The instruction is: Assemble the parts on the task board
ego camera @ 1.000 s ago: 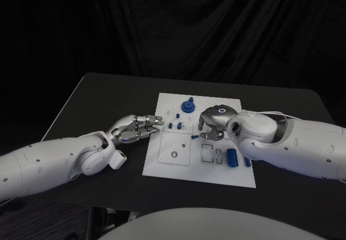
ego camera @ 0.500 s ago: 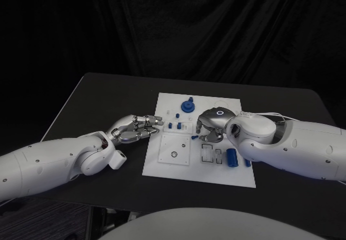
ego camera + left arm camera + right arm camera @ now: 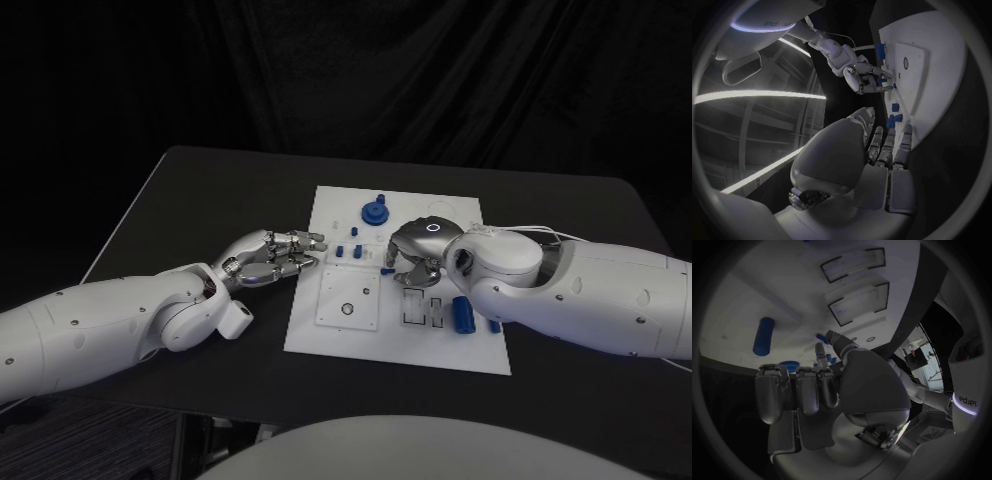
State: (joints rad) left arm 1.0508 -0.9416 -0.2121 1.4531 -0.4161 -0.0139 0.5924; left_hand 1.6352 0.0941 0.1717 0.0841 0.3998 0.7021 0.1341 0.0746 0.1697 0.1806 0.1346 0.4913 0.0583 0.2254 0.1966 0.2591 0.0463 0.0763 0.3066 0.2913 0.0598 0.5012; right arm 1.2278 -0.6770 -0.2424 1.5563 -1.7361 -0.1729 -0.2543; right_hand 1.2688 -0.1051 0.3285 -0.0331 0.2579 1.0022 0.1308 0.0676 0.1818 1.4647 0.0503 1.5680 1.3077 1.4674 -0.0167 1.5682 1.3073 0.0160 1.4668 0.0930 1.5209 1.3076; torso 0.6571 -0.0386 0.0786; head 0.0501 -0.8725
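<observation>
The white task board (image 3: 335,330) lies in the middle of the table. My right hand (image 3: 418,250) hovers over its centre, all its fingers (image 3: 807,390) curled in and holding nothing. A small blue peg (image 3: 391,272) stands just below that hand. My left hand (image 3: 274,256) hovers at the board's left edge, fingers extended and partly open with nothing in them. Beside it stand small blue pieces (image 3: 343,252). A blue gear-like part (image 3: 375,212) sits near the far edge and a blue cylinder (image 3: 463,314) lies at the right.
Two black-framed rectangular recesses (image 3: 859,302) and a square inset plate with a round hole (image 3: 348,302) mark the board. The left wrist view shows the right hand (image 3: 859,76) above the board (image 3: 936,65). Bare black table (image 3: 216,200) surrounds the board.
My right hand has shifted a little to the left over the board's centre. The left hand has stayed where it was.
</observation>
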